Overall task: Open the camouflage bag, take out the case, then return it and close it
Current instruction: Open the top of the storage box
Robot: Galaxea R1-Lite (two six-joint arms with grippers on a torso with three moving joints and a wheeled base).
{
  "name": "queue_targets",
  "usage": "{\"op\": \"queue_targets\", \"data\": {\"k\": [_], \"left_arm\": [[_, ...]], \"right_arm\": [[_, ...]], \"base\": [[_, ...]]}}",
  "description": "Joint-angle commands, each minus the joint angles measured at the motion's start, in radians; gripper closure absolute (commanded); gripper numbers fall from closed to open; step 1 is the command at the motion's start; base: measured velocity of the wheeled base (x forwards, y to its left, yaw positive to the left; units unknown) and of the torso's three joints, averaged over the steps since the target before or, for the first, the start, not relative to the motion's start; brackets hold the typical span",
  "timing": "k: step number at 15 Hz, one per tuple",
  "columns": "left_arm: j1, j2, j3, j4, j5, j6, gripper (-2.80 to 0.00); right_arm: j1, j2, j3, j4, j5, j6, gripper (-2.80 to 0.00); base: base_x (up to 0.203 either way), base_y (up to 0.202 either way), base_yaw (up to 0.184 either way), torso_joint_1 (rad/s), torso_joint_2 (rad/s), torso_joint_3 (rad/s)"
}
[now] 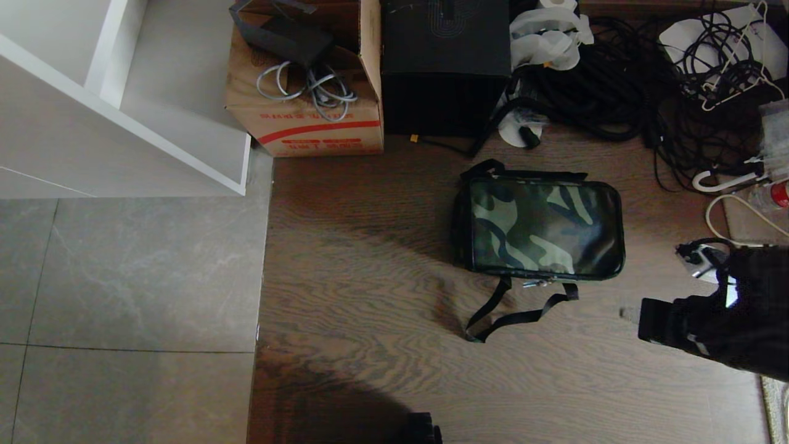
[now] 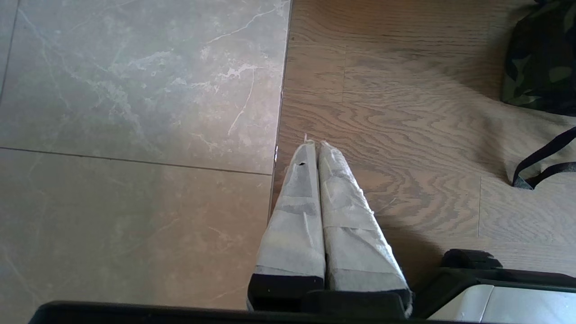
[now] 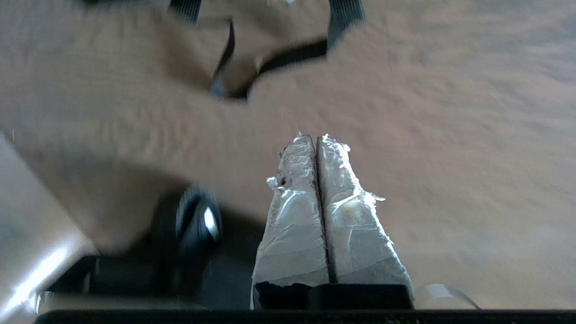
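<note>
Camouflage bag (image 1: 542, 225) zipped on wood floor (image 1: 370, 277). Right gripper (image 3: 316, 137) at its 4 o'clock, fingers pressed together, empty. Left gripper (image 2: 315, 144) likewise closed, empty.

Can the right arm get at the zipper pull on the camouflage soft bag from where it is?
Probably yes: right gripper, shut and empty, hangs over bare wooden floor beside the camouflage bag; nothing lies between. The bag's metal zipper pull faces that side.

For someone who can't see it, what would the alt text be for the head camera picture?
A closed green-black-tan camouflage bag lies on the brown wood floor, its black strap trailing. The robot's black right arm enters at the right; a brown cardboard carton and tangled black cables lie behind.
</note>
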Motion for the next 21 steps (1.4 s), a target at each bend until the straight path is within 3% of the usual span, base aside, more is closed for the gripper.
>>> {"op": "queue_targets", "data": {"k": [1,4,7,13,21], "left_arm": [[0.000,0.000,0.009,-0.001,0.000,-0.001,0.00],[0.000,0.000,0.009,-0.001,0.001,-0.001,0.00],[0.000,0.000,0.009,-0.001,0.000,-0.001,0.00],[0.000,0.000,0.009,-0.001,0.000,-0.001,0.00],[0.001,0.000,0.009,-0.001,0.000,-0.001,0.00]], "right_arm": [[-0.002,0.219,-0.033,-0.147,0.001,0.067,-2.80],[-0.002,0.299,-0.048,-0.209,0.006,0.102,-2.80],[0.029,0.397,-0.034,-0.361,0.009,0.103,-2.80],[0.092,0.543,-0.044,-0.469,0.023,0.177,-2.80],[0.103,0.653,-0.227,-0.561,0.025,0.161,-2.80]], "base": [[0.000,0.000,0.000,0.000,0.00,0.000],[0.000,0.000,0.000,0.000,0.00,0.000],[0.000,0.000,0.000,0.000,0.00,0.000],[0.000,0.000,0.000,0.000,0.00,0.000],[0.000,0.000,0.000,0.000,0.00,0.000]]}}
